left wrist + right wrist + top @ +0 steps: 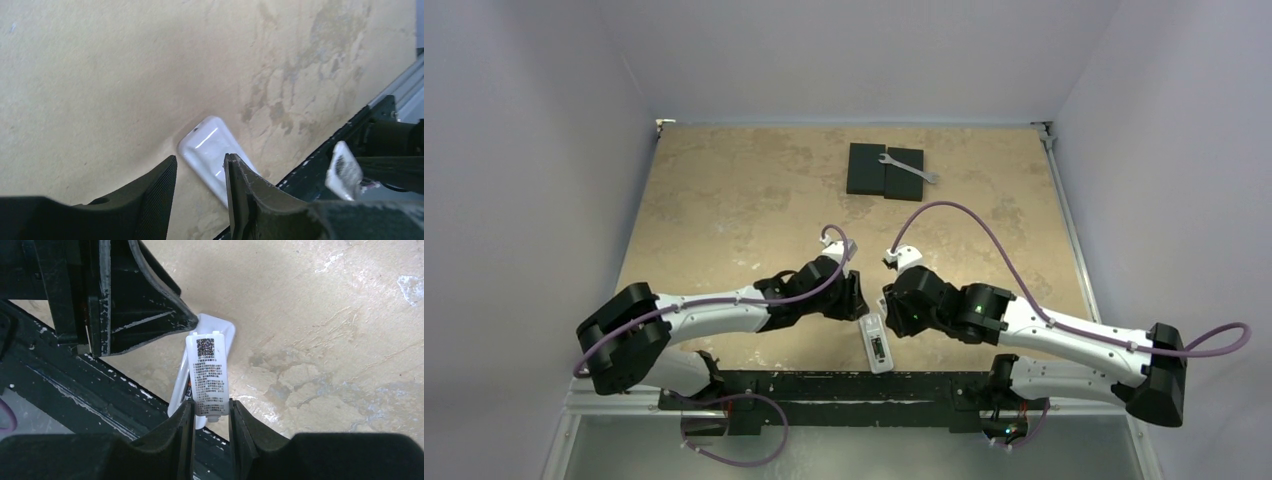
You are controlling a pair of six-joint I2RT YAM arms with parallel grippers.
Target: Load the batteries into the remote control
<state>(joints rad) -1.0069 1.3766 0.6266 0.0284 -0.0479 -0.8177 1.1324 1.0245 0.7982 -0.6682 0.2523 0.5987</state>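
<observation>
The white remote control (877,345) lies back-up at the table's near edge, between both grippers. My right gripper (211,407) is shut on a white battery cover (207,372) printed with a QR code and text, holding it tilted just above the remote control (220,327). My left gripper (200,160) stands open over the remote control's (205,145) rounded end. Nothing is between its jaws. The batteries are in the remote control's open compartment.
Two flat black blocks (874,170) lie side by side at the back of the table, a silver wrench (911,168) resting across them. The black base rail (824,385) runs directly in front of the remote. Grey walls close in both sides.
</observation>
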